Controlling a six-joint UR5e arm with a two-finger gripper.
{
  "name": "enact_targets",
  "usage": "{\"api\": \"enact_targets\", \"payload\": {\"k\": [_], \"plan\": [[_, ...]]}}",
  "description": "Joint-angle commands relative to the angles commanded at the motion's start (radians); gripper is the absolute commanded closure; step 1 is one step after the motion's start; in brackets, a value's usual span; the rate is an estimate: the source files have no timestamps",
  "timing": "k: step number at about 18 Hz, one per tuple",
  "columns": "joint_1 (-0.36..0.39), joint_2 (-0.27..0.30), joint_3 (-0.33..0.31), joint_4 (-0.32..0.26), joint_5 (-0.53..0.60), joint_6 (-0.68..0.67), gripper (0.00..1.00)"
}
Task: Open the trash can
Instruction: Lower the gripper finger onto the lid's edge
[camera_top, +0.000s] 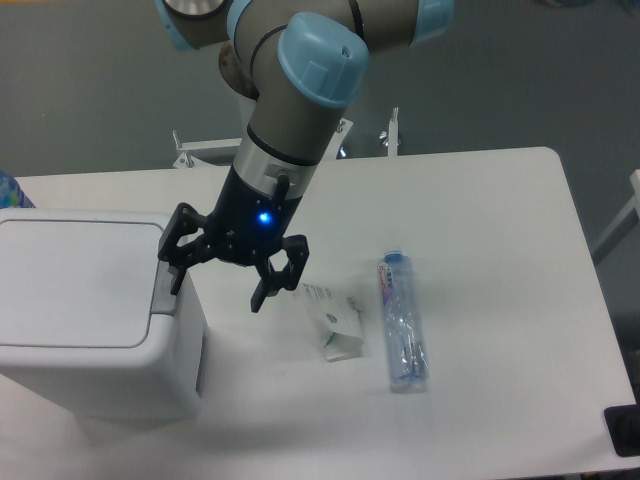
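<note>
The trash can (90, 310) is a large white boxy bin at the left of the table, its flat lid (75, 282) lying closed. A grey push tab (163, 292) sits on its right edge. My gripper (215, 285) hangs open just right of the bin. Its left finger (176, 275) is right at the tab, and I cannot tell whether it touches. Its right finger (262, 292) hangs over the table. Nothing is held.
A small crumpled white wrapper lies on the table right of the gripper. A clear plastic bottle (400, 320) lies further right. The white table (480, 220) ends at the right, with a metal frame (215, 150) behind its far edge.
</note>
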Motion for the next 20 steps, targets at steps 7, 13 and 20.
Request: {"api": "enact_targets", "payload": {"k": [7, 13, 20], "plan": [[-0.003, 0.003, -0.021, 0.0, 0.0, -0.002, 0.0], [-0.012, 0.003, -0.026, 0.002, 0.015, -0.002, 0.0], [-0.014, 0.0, -0.025, 0.003, 0.02, 0.0, 0.0]]}}
